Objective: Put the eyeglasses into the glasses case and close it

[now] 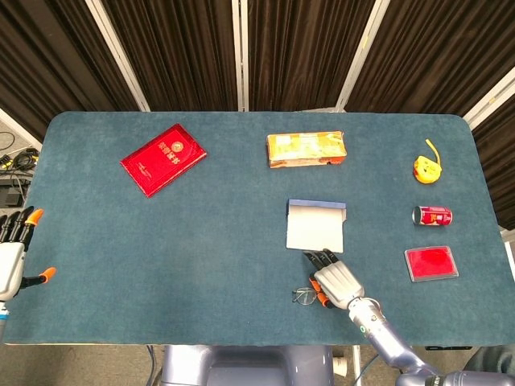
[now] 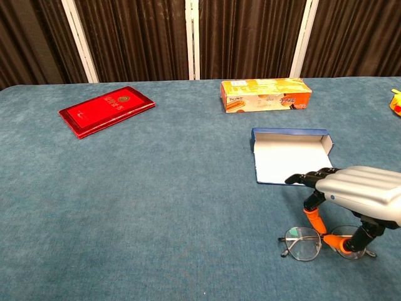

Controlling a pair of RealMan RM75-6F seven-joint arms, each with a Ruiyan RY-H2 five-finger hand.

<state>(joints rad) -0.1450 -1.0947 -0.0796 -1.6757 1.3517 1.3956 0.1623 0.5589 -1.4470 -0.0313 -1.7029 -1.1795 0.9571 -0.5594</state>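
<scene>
Eyeglasses [image 2: 313, 243] between right hand's [image 2: 357, 194] fingers [image 2: 313, 217]

This looks like a robot test stand in a lab or studio, not a home. A worktop [image 1: 201, 241] covered in blue-green felt stands before dark pleated curtains [image 1: 298, 48] hung between pale frame posts [image 1: 240, 52]. Unrelated sample goods are spread apart: a red booklet [image 1: 163, 158] far left of the right robot hand [image 1: 338, 281], a snack box [image 1: 306, 149] beyond it, a small can [image 1: 432, 215] to its right. Loose cables [image 1: 14, 157] lie past the worktop's left edge.
</scene>
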